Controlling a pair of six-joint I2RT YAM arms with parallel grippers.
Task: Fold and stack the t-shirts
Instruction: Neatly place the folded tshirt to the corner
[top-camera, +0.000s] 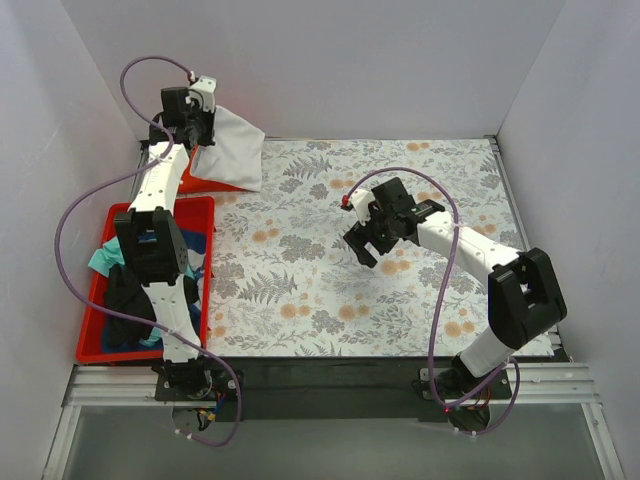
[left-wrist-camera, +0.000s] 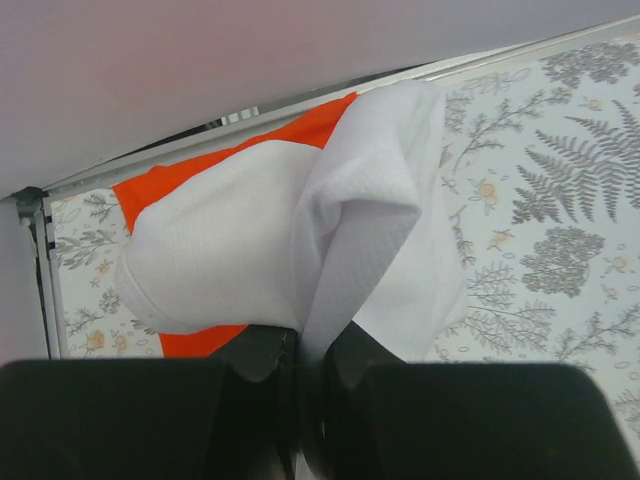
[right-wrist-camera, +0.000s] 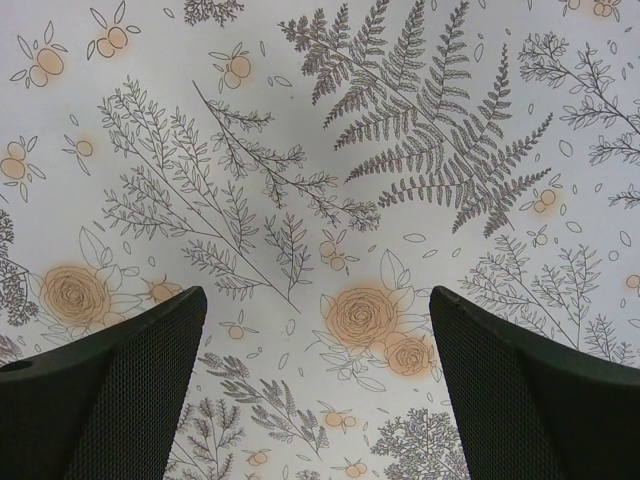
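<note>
cloth fills the red bin (top-camera: 150, 204) at far left: teal, black and blue tees (top-camera: 125, 300) in a heap. beyond it, in the far corner, the left gripper (left-wrist-camera: 300, 350) pinches a fold of the white tee (left-wrist-camera: 240, 250), which droops onto the folded orange-red tee (left-wrist-camera: 150, 195). it looks light, limp and grippy, so hems or shoulder seams suit best. the right gripper (right-wrist-camera: 315, 380) hovers spread over the floral covering (top-camera: 300, 290), holding nothing.
</note>
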